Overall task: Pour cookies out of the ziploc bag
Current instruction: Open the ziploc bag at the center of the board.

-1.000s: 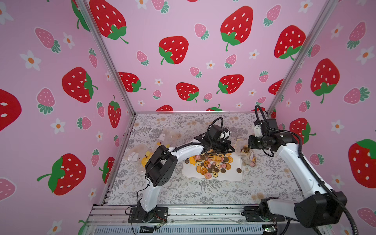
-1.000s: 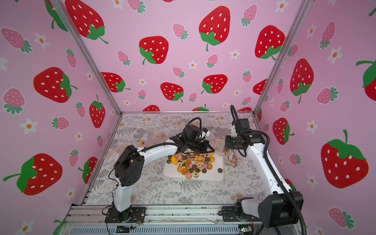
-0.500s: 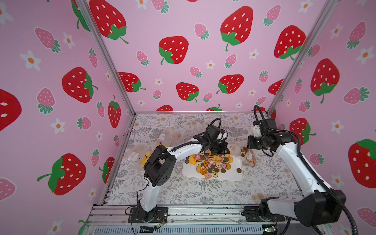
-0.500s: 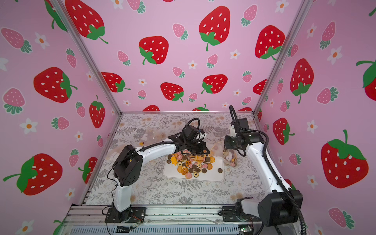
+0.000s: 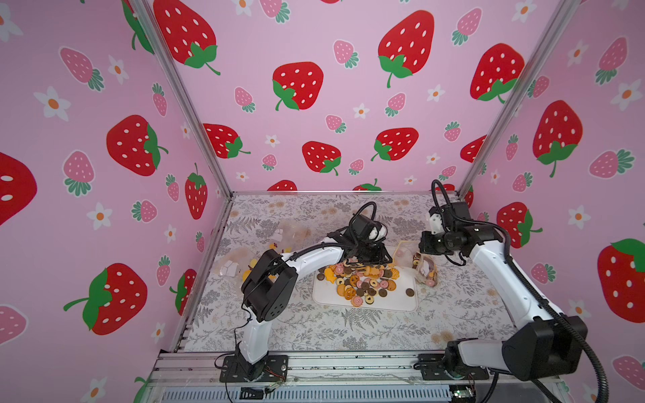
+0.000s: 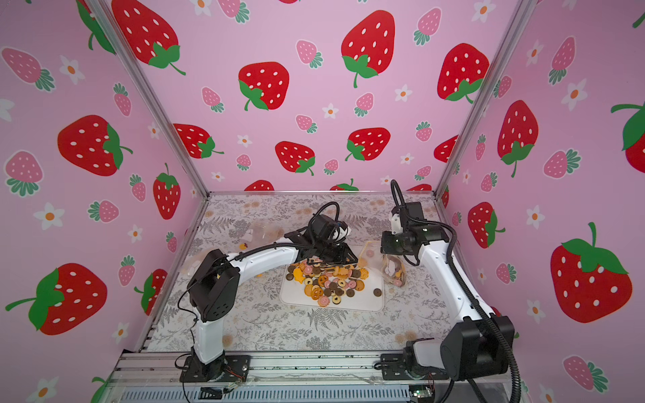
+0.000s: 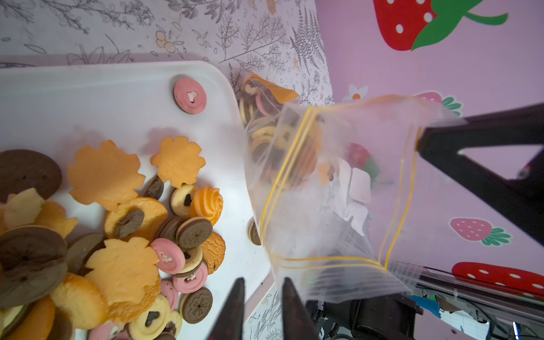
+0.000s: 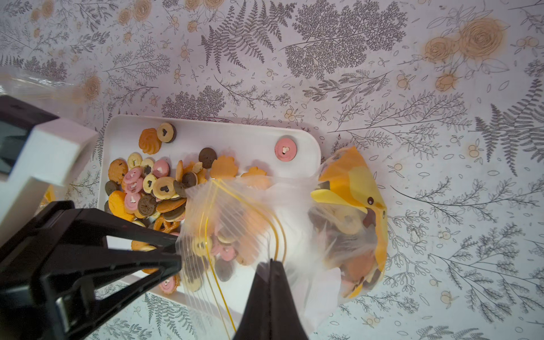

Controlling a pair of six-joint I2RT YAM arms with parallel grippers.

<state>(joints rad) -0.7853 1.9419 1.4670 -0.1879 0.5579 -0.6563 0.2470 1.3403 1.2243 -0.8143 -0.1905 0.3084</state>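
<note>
A pile of cookies lies on the white tray. The clear ziploc bag hangs at the tray's right end with more cookies in its orange bottom. My right gripper is shut on the bag's rim. My left gripper is open beside the bag's mouth, and only tray edge and table show between its fingers. In the left wrist view the cookies lie close below.
Other clear bags with white blocks and yellow pieces lie at the table's back left. One dark cookie sits alone near the tray's right edge. Pink walls close in the back and both sides.
My left gripper has opened and let go of the bag's rim. The right gripper still holds the bag.
</note>
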